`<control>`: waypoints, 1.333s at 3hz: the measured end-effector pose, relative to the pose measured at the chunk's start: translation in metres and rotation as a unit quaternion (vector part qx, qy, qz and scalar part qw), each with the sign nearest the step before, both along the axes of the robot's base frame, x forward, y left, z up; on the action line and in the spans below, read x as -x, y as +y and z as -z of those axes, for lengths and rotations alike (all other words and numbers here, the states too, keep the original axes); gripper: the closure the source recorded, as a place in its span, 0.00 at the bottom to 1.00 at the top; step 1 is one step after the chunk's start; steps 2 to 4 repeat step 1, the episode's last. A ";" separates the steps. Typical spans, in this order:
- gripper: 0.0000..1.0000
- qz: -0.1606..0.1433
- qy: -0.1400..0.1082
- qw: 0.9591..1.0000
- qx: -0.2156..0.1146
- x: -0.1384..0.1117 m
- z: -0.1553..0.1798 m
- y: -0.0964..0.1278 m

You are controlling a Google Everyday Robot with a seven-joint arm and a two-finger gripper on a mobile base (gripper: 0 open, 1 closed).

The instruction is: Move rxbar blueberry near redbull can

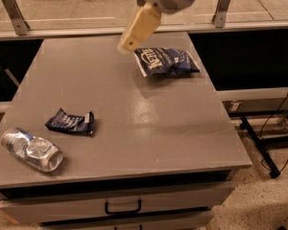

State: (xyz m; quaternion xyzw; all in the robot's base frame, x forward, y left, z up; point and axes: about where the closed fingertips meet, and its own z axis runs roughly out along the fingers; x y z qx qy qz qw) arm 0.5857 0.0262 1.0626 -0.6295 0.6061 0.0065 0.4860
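Note:
The rxbar blueberry (70, 122), a small dark navy wrapper, lies flat on the grey table (149, 123) at the left. The redbull can (32, 149), crushed and silver, lies on its side just in front of and left of the bar, near the table's front left corner. The two are a short gap apart. My gripper (126, 45) hangs high over the back middle of the table, far from both and holding nothing. Its cream fingers point down and to the left.
A blue-and-white chip bag (165, 61) lies at the back right of the table, just right of the gripper. A drawer with a black handle (123, 208) runs under the front edge. A metal rail (86, 30) crosses behind the table.

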 end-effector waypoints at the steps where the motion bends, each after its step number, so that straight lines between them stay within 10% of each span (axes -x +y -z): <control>1: 0.00 0.014 -0.024 1.000 0.014 -0.006 -0.012 -0.012; 4: 0.00 0.014 -0.024 1.000 0.014 -0.006 -0.012 -0.012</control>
